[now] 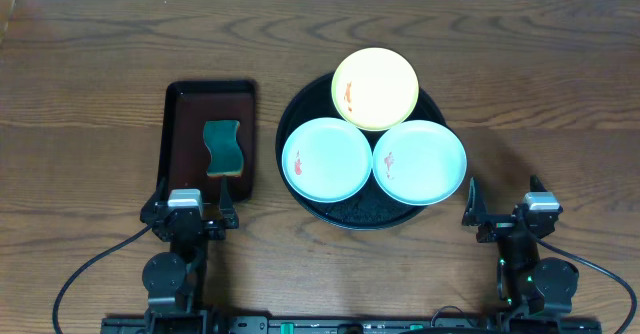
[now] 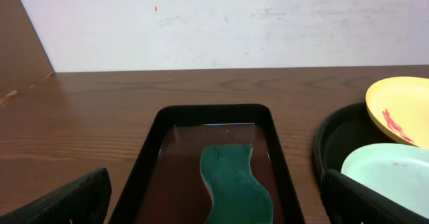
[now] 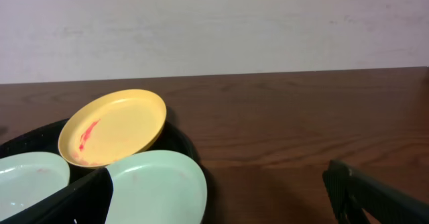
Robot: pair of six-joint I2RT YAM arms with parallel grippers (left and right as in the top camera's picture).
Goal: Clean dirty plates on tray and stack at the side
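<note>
Three red-smeared plates (image 1: 327, 159) filled the tray (image 1: 350, 216); a sponge (image 1: 223, 147) lay to its left. The left gripper (image 1: 193, 198) and right gripper (image 1: 507, 206) had their fingers apart.

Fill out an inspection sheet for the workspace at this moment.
Surface: dark wood-grain table, no spills seen.
Job's things: round black tray holds yellow plate at its far rim, left mint plate and right mint plate side by side nearer; each shows a red smear.
Clutter: rectangular tray with a green sponge in it, left of the black tray.
Grippers: left gripper open, empty, near the rectangular tray; right gripper open, empty, right of the black tray.
Cables: cables loop from both arm bases.
Surroundings: pale wall behind the table.
</note>
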